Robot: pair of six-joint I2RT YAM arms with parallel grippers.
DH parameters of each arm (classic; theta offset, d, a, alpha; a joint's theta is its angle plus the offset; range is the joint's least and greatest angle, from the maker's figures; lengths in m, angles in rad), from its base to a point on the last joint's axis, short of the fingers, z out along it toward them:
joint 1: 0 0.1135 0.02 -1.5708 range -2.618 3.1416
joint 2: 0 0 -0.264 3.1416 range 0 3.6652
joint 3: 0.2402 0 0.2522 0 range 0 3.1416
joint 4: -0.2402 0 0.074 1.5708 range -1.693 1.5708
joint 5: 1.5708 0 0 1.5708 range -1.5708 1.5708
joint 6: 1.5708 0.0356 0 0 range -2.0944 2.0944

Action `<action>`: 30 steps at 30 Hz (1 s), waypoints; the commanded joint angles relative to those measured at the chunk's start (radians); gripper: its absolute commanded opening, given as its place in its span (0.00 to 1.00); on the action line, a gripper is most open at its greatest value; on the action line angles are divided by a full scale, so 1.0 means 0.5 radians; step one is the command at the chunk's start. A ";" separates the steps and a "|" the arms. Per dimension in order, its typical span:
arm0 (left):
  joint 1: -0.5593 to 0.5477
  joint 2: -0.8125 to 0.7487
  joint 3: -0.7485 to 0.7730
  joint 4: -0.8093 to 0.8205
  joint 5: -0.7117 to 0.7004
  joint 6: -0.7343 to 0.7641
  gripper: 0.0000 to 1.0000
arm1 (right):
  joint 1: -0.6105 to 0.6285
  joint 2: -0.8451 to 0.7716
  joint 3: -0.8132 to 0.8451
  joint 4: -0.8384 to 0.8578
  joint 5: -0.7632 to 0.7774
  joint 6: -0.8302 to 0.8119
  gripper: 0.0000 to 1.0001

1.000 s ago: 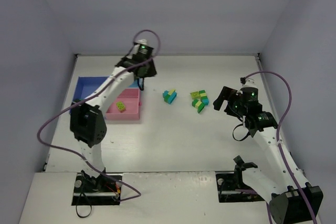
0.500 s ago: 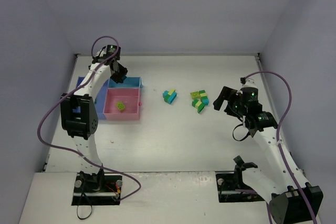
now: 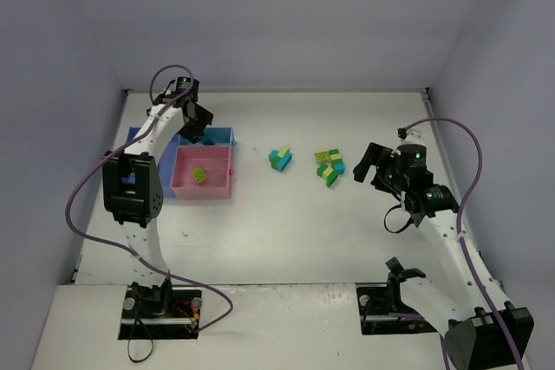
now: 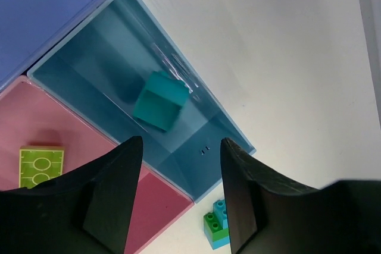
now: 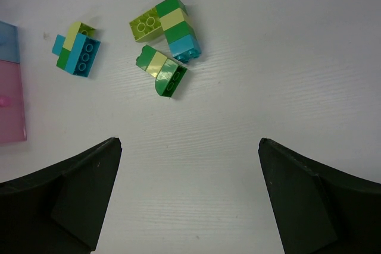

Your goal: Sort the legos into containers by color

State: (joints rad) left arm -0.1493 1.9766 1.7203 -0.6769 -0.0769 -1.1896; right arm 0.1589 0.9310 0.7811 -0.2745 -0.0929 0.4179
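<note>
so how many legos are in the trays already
2: a teal brick in the narrow light-blue tray, a yellow-green brick in the pink tray. The blue tray is partly hidden.

I swung my left arm point(image 3: 163, 130) leftward, off the far right corner of the pink tray point(image 3: 218, 167), and my elbow went left with it. That brought my left gripper point(image 3: 198, 121) point(image 4: 181, 142) over the light-blue tray point(image 3: 223, 137) point(image 4: 89, 57). There it shifted only slightly and its jaws parted. A teal brick point(image 4: 159, 100) lay loose in that tray, clear of both fingers.
</note>
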 commanded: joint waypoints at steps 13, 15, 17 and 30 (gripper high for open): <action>-0.183 -0.299 -0.032 0.123 -0.055 0.457 0.51 | 0.017 -0.015 0.052 0.049 0.045 -0.020 0.96; -0.342 -0.293 0.020 0.157 -0.088 0.614 0.51 | 0.017 -0.009 0.055 0.049 0.042 -0.017 0.96; -0.452 -0.266 0.041 0.231 -0.046 0.893 0.51 | 0.017 0.000 0.058 0.049 0.042 -0.017 0.95; -1.048 0.219 0.535 0.372 0.347 1.916 0.52 | 0.023 0.046 0.095 0.052 -0.023 -0.044 0.72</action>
State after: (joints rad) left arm -0.6800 2.0808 1.9354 -0.5278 0.0650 -0.3660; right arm 0.1596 0.9424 0.7815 -0.2745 -0.0952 0.4129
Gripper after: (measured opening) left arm 0.520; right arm 0.738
